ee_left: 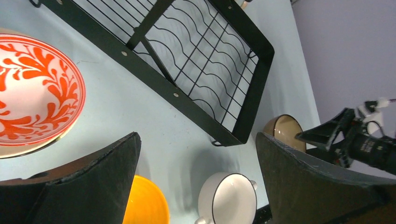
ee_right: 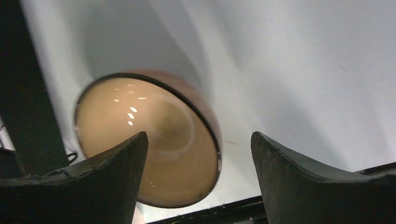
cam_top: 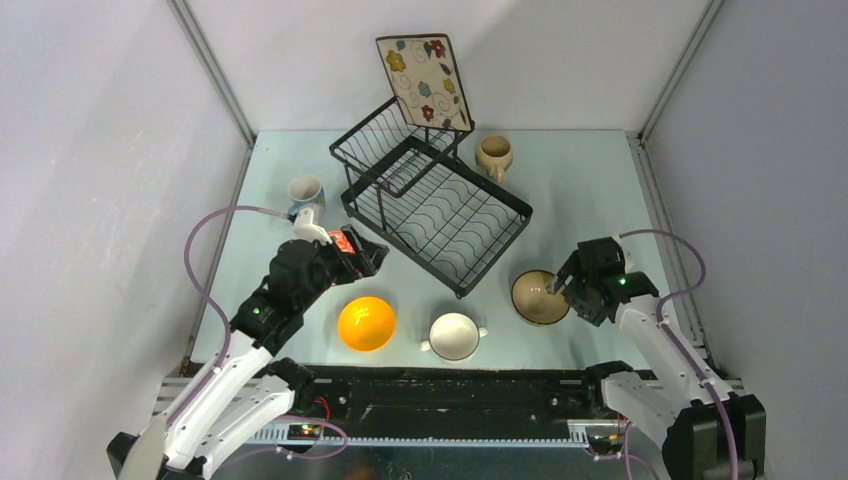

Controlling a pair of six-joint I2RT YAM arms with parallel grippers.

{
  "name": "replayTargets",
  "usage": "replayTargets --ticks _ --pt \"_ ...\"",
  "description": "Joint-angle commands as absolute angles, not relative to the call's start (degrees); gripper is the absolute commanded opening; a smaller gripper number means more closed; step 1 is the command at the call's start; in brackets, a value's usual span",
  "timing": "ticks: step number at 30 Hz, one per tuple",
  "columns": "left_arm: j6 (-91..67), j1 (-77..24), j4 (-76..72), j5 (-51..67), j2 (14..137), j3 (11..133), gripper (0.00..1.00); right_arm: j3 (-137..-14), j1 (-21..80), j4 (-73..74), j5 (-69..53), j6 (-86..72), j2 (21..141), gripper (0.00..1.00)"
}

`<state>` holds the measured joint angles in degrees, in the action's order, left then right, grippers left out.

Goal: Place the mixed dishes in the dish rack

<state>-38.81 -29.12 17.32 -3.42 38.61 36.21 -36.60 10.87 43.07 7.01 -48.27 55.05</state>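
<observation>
The black dish rack (cam_top: 440,215) stands mid-table, with the square floral plate (cam_top: 425,80) leaning upright at its raised basket. My left gripper (cam_top: 370,257) is open and empty, hovering by the red-patterned bowl (ee_left: 32,93), which the arm mostly hides from above. My right gripper (ee_right: 198,154) is open, its jaws straddling the near rim of the tan bowl (ee_right: 149,140), one finger over the inside. The orange-yellow bowl (cam_top: 366,323) and white two-handled bowl (cam_top: 454,335) sit at the front. The blue mug (cam_top: 306,190) is left of the rack, the beige mug (cam_top: 494,155) behind it. The cream round plate shows its edge under the red-patterned bowl.
The rack's near corner (ee_left: 243,135) lies just ahead of my left gripper (ee_left: 196,163). The right arm (ee_left: 359,140) shows at the right of the left wrist view. Grey walls close in the table on three sides, and a black rail (cam_top: 450,385) runs along the front edge.
</observation>
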Motion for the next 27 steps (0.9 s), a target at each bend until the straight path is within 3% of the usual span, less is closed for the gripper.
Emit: replayTargets --ticks 1,14,21,27 --pt "-38.97 -29.36 13.71 1.61 39.0 36.45 1.0 -31.94 11.24 40.76 5.5 -54.13 52.08 0.83" --pt "-39.63 -29.35 13.19 2.85 39.8 35.25 0.99 -30.06 14.15 41.46 8.81 -55.44 48.91 0.56" --pt "-39.46 -29.44 12.41 3.0 39.62 34.67 0.99 -30.19 14.18 41.78 9.74 -54.49 48.61 0.58" --pt "-38.51 -29.44 14.21 1.38 39.23 35.29 0.99 -35.32 12.43 43.03 14.53 -51.12 47.32 0.7"
